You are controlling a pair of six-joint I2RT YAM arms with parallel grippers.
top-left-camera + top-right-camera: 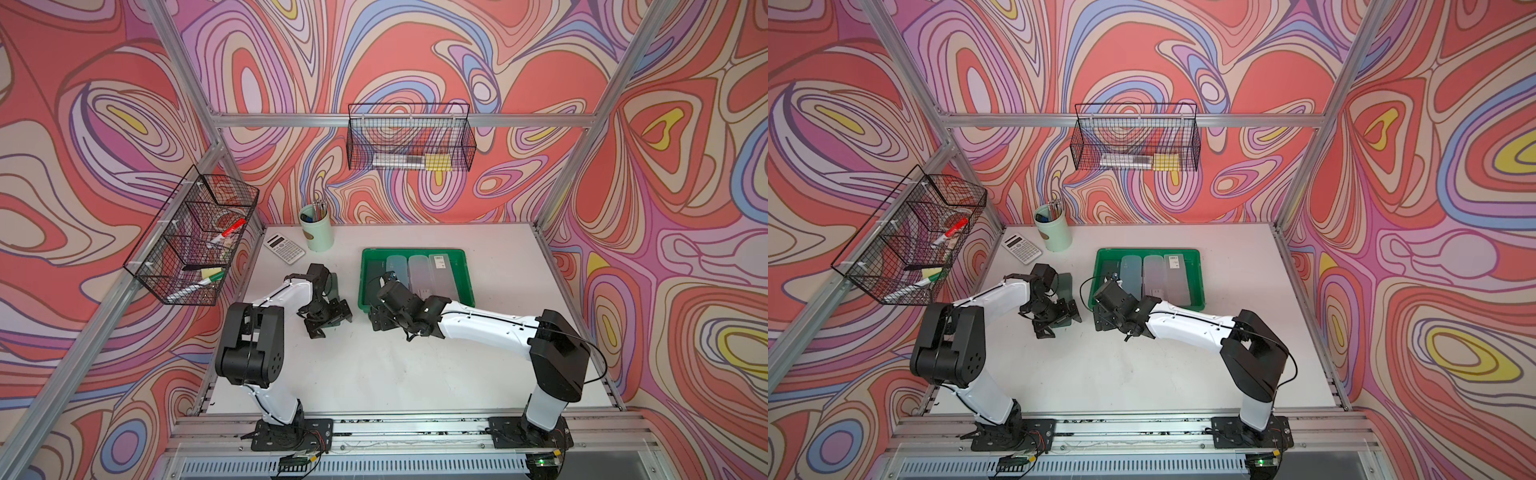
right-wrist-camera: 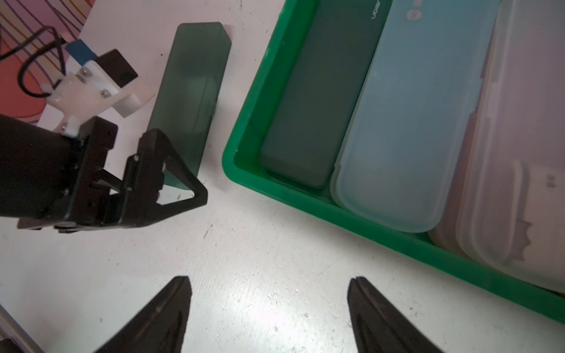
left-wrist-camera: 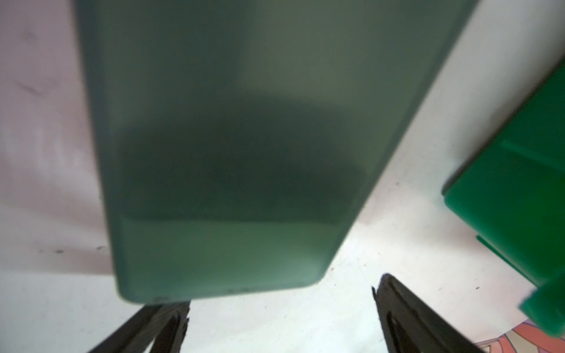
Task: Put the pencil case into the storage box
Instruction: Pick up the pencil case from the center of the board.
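**Dark green pencil case on the table beside the storage box, both grippers open**

Clock directions take the far wall as 12 o'clock, as in both top views.

A bright green storage box [image 1: 415, 250] sits on the white table [image 1: 374, 374], a little toward 1 o'clock from the table's middle. Four cases lie side by side in it: a dark case [image 2: 315, 101] at its 9 o'clock side, then a pale blue case [image 2: 406, 122], then two frosted cases [image 1: 417, 274].

The pencil case [image 2: 189, 91], a dark translucent green, lies outside the box on the table at the box's 9 o'clock side. It is just beside the box wall, with a strip of bare table between them.

The left gripper [image 3: 282, 293] is at the case's 6 o'clock end. Its jaws are spread wide and hold nothing; the case's end lies just past the fingertips.

The right gripper [image 2: 269, 281] is near the box's 7 o'clock corner, over bare table. Its jaws are apart with nothing between them.

A calculator [image 1: 284, 247] and a pen cup [image 1: 316, 232] stand toward 11 o'clock on the table.
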